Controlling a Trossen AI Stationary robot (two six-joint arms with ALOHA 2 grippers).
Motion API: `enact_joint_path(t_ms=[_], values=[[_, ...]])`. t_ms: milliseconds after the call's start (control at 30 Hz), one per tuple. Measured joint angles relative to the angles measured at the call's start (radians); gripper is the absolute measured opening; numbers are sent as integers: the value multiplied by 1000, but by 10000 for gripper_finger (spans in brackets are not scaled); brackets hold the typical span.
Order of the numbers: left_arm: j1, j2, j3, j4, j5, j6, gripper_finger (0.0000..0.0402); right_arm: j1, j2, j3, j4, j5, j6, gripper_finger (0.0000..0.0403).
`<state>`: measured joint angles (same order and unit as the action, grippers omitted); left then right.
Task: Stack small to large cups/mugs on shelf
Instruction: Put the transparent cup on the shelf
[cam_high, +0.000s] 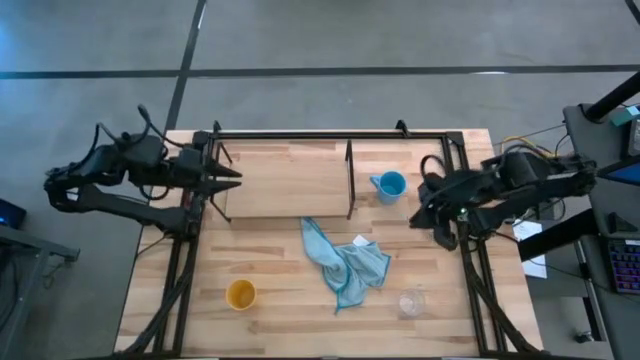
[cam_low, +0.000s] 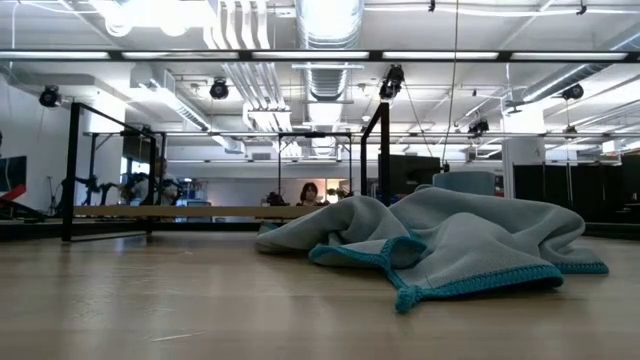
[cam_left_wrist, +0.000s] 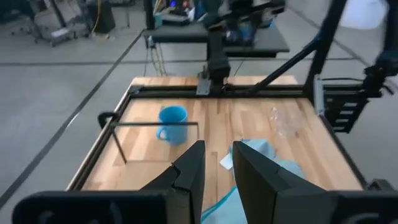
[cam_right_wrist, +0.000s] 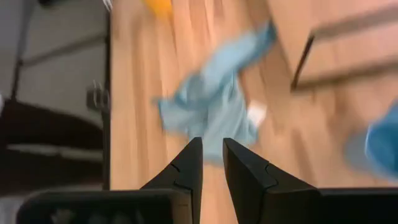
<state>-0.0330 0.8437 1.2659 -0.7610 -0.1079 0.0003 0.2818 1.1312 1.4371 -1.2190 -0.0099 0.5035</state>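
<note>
The light blue mug (cam_high: 390, 185) stands on the table just right of the shelf (cam_high: 285, 180), beside the shelf's black divider rod (cam_high: 350, 180). It also shows in the left wrist view (cam_left_wrist: 172, 122) and at the edge of the right wrist view (cam_right_wrist: 379, 146). The yellow-orange cup (cam_high: 240, 294) stands near the front left. The clear glass cup (cam_high: 411, 302) stands near the front right. My left gripper (cam_high: 232, 178) hovers at the shelf's left end, empty, with a narrow gap between its fingers. My right gripper (cam_high: 432, 205) is right of the blue mug, empty, with a narrow gap too.
A crumpled light blue cloth (cam_high: 345, 260) with a white tag lies mid-table in front of the shelf and takes up the middle and right of the low view (cam_low: 440, 245). The black table frame (cam_high: 470, 260) runs along the edges. A person (cam_low: 308, 192) sits far behind the table.
</note>
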Motion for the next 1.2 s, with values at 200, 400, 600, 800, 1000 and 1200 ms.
enact_joint_path(t_ms=[200, 400, 600, 800, 1000, 1200], values=[[0, 34, -1, 2, -85, -122, 68, 73, 124, 105, -146, -86, 98, 59], [0, 69, -2, 5, -88, -128, 68, 120, 187, 105, -146, -170, 173, 59], [0, 103, -2, 4, -88, -133, 68, 127, 252, 103, -147, -256, 205, 59], [0, 105, -2, 5, -88, -134, 68, 134, 320, 101, -149, -256, 205, 59], [0, 79, -2, 5, -85, -138, 68, 161, 383, 101, -169, -256, 205, 59], [0, 55, -2, 4, -84, -152, 68, 196, 446, 100, -170, -258, 221, 59]])
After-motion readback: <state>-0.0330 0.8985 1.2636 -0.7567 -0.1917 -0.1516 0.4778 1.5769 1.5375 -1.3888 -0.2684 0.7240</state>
